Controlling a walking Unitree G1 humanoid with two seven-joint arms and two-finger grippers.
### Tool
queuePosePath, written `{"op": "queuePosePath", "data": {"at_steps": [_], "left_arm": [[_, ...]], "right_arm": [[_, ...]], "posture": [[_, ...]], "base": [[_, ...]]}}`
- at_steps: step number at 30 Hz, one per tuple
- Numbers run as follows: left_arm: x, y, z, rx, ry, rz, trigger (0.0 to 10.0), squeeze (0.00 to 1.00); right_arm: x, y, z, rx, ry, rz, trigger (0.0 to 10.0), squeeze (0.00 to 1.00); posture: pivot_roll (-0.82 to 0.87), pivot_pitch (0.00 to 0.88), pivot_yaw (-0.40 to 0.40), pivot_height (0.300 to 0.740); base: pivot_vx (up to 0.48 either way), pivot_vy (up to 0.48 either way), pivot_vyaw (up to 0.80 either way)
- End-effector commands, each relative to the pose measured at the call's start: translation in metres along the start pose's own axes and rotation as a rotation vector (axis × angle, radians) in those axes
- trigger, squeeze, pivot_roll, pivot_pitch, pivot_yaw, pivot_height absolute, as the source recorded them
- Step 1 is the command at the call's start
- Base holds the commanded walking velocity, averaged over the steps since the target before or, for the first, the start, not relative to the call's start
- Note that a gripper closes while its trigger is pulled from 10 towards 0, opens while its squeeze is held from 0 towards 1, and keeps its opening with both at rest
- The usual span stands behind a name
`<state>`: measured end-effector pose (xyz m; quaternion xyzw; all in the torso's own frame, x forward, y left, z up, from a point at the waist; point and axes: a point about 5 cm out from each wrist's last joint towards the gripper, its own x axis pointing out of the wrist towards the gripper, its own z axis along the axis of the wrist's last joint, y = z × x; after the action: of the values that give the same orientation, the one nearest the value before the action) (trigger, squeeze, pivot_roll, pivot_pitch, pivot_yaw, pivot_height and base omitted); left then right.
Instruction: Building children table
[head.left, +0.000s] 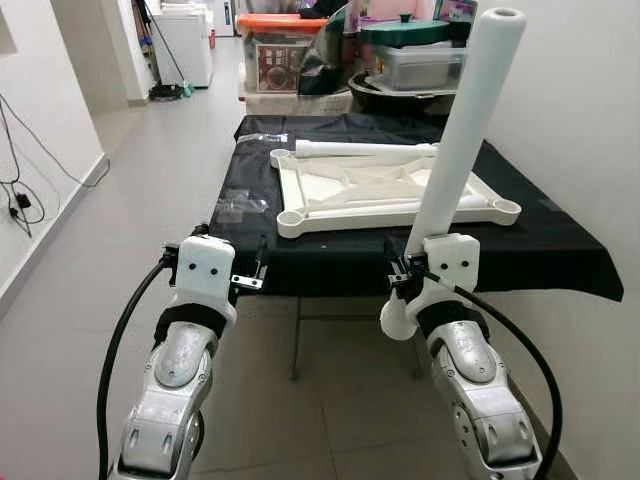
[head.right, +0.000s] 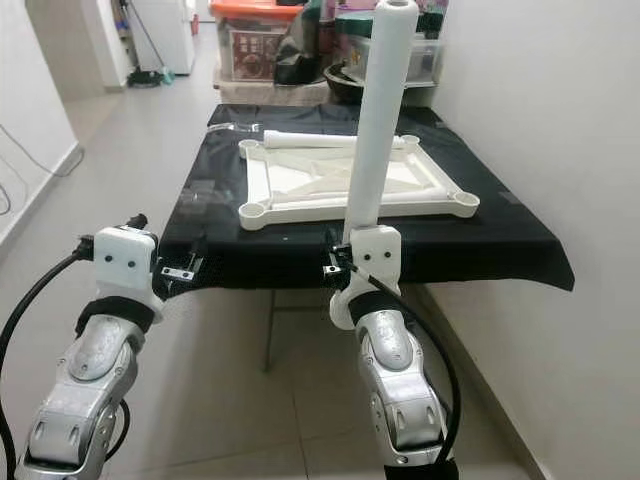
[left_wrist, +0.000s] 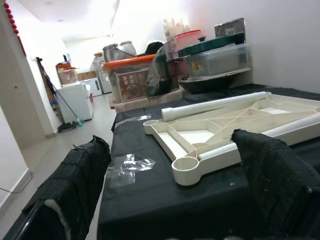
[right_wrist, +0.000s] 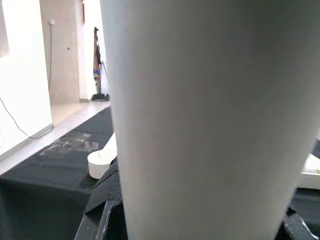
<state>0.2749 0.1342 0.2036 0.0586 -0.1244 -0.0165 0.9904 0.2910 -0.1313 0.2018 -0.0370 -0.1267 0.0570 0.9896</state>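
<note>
Our right tool (head.left: 400, 280) clamps a white table leg (head.left: 465, 130) upright; our left tool (head.left: 250, 275) hangs open — the tabletop frame (head.left: 385, 190) lies flat on the black-draped table (head.left: 330, 250).

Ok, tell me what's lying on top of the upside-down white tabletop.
One white leg tube lies across the far edge of the tabletop, on its ribbed underside. The leg held upright in the right end effector hides part of the tabletop's near right side.
</note>
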Motion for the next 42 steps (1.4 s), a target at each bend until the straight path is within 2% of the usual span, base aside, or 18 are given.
{"op": "queuePosePath", "data": {"at_steps": [1,17,34,37,39,42], "left_arm": [[-0.001,-0.002,-0.001,0.023,0.004,0.001,10.0,0.00],[-0.004,-0.006,-0.006,0.025,0.021,-0.010,10.0,0.00],[-0.007,-0.005,-0.008,0.031,0.027,-0.007,10.0,0.00],[-0.007,-0.003,-0.010,0.005,0.038,0.009,10.0,0.00],[-0.011,-0.004,-0.016,-0.001,0.061,-0.017,10.0,0.00],[-0.015,-0.006,-0.019,-0.004,0.073,-0.035,10.0,0.00]], "right_arm": [[0.003,-0.001,0.002,0.012,-0.012,0.000,10.0,0.00],[0.011,-0.004,0.010,0.014,-0.051,-0.002,10.0,0.00],[0.021,-0.015,0.031,0.022,-0.141,-0.041,10.0,0.00],[0.029,-0.024,0.037,0.056,-0.157,-0.042,10.0,0.00],[0.040,-0.029,0.038,0.072,-0.156,0.018,10.0,0.00],[0.048,-0.030,0.035,0.076,-0.144,0.073,10.0,0.00]], "posture": [[0.02,0.049,-0.033,0.740],[0.02,0.035,-0.041,0.740],[0.01,0.034,-0.043,0.740],[0.01,0.043,-0.044,0.740],[0.02,0.051,-0.050,0.740],[0.02,0.056,-0.049,0.740]], "base": [[0.341,0.000,0.00],[0.340,0.000,0.00],[0.340,0.000,0.00],[0.096,0.000,0.00],[0.000,0.000,0.00],[0.000,0.000,0.00]]}}
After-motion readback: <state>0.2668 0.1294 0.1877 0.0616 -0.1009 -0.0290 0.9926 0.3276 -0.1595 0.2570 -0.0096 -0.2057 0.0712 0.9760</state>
